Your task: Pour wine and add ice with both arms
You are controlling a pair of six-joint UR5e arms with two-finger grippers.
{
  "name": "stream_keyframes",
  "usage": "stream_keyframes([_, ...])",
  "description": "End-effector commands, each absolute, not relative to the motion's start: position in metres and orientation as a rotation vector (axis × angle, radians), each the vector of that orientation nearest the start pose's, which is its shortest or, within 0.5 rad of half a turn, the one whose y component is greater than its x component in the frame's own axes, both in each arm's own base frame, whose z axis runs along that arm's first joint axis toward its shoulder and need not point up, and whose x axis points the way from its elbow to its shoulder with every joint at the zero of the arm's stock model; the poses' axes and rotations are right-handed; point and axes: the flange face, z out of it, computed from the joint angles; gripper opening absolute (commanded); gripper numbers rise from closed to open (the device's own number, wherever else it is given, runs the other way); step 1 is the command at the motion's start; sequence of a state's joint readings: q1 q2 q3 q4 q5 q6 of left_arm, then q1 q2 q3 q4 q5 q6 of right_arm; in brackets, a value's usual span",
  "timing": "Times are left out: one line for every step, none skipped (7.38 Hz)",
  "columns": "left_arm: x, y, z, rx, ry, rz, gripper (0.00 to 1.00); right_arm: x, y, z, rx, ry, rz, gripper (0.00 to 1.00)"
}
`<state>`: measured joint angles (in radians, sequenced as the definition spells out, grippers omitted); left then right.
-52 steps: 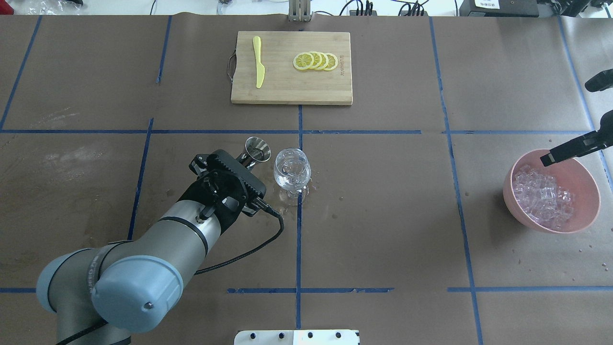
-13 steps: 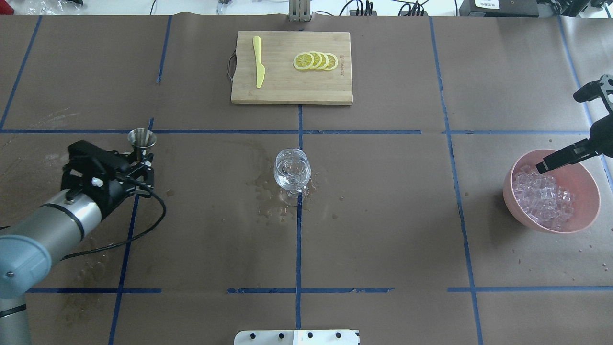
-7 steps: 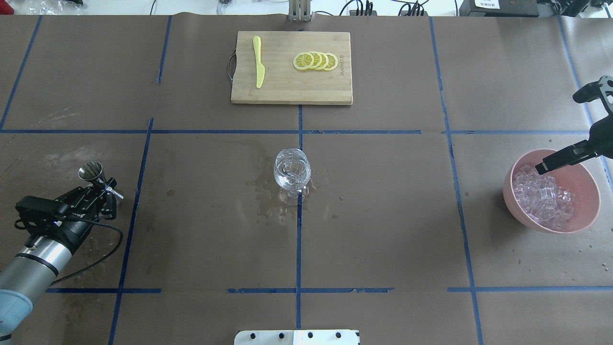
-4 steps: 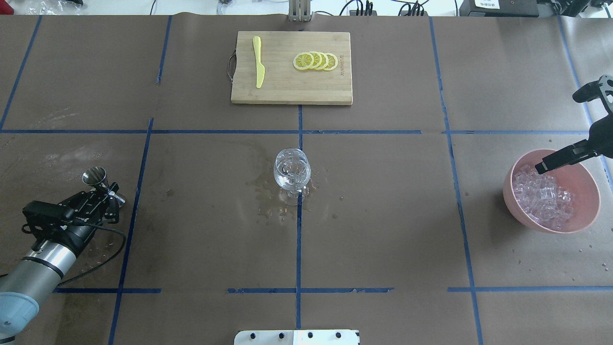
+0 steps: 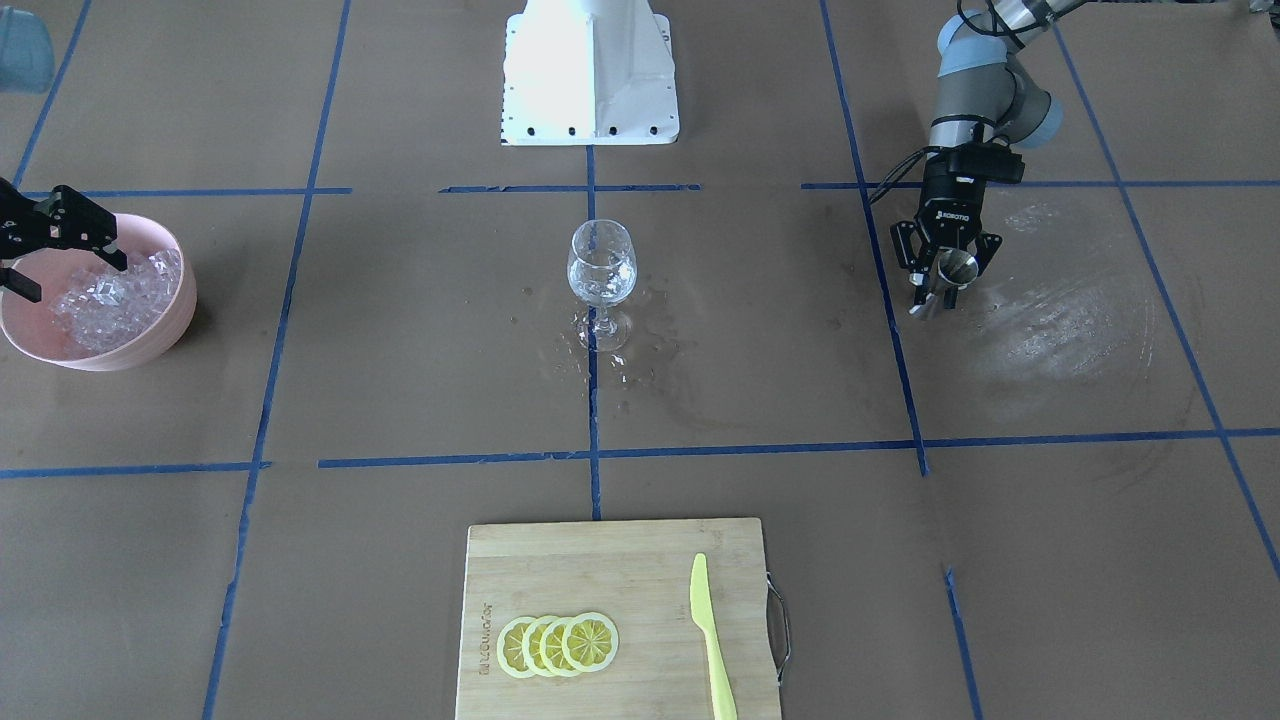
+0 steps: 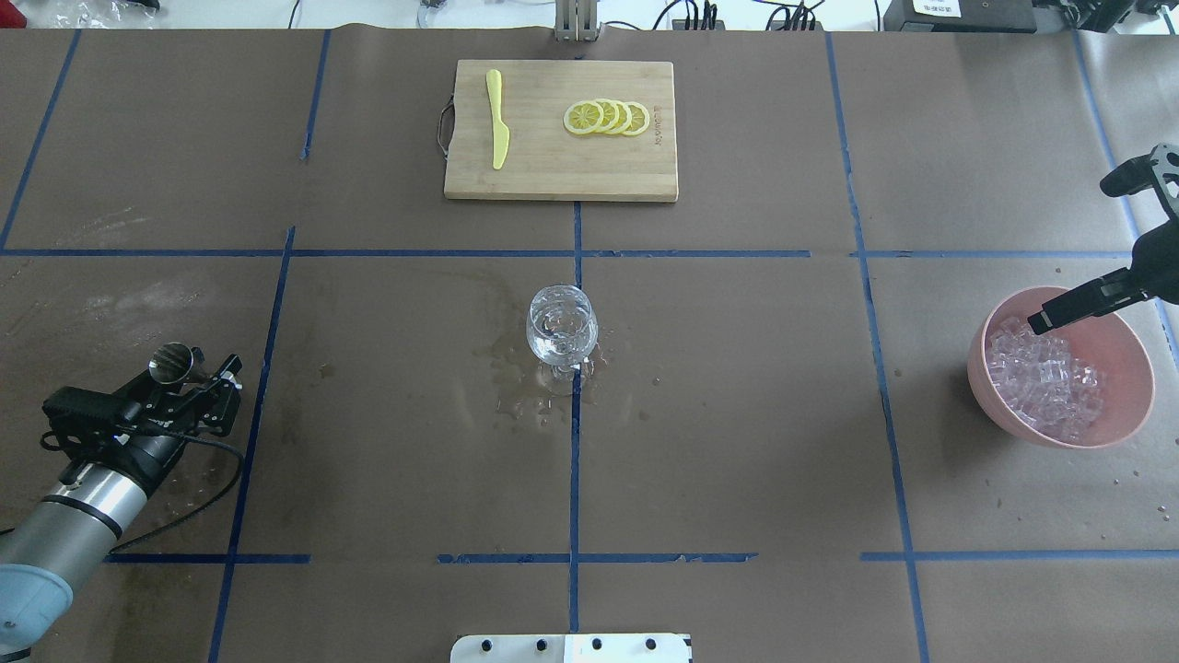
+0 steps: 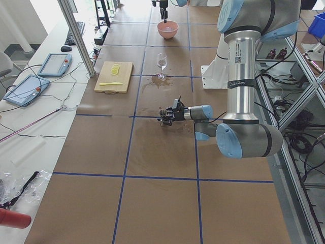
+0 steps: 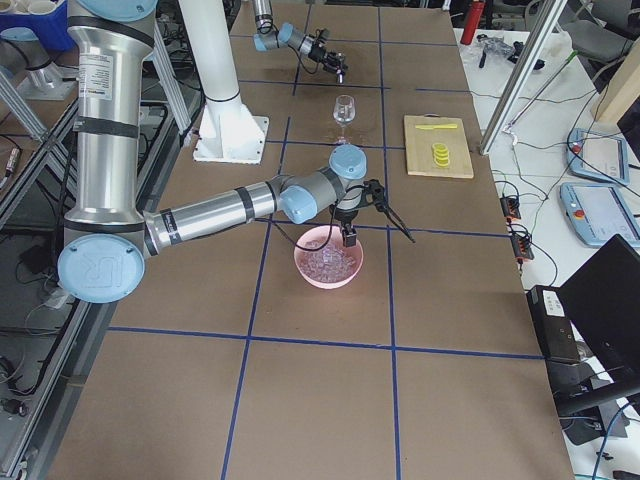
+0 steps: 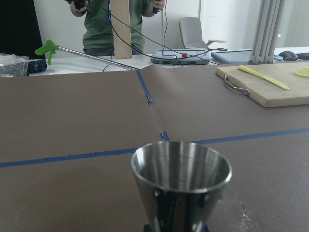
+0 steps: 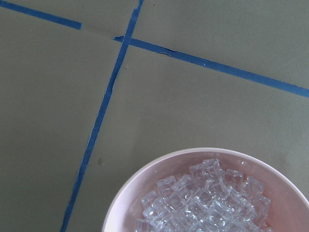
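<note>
Letting go of a steel jigger [image 6: 171, 363], the left end effector [image 6: 189, 387]; right end effector [image 5: 55, 245] seemingly spread wide above the ice [image 6: 1041, 379]

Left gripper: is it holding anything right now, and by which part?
No. The left gripper is releasing the small steel measuring cup, jaws opening around its narrow lower part below the flared rim, low over the table.
</note>
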<state>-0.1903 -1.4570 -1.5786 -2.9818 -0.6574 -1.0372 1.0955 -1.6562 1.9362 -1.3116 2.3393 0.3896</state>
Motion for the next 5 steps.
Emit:
stream_keyframes([0.376, -0.288, 0.540, 1.140, 0.858, -0.313, 1.00, -0.157, -0.441, 0.487, 0.150, -0.897, -0.290, 1.00])
stream_keyframes([0.374, -0.288, 0.541, 1.137, 0.857, -0.307, 1.00, -0.157, -0.441, 0.487, 0.150, -0.897, -0.289, 1.00])
stream_keyframes([0.373, -0.286, 0.544, 1.127, 0.848, -0.285, 1.00, -0.157, -0.441, 0.487, 0.144, -0.899, -0.278, 1.00])
stream_keyframes([0.368, -0.282, 0.557, 1.085, 0.839, -0.228, 1.00, -0.159, -0.440, 0.486, 0.143, -0.900, -0.280, 1.00])
stream_keyframes([0.354, -0.274, 0.563, 1.027, 0.838, -0.163, 1.00, -0.159, -0.440, 0.485, 0.146, -0.901, -0.281, 1.00])
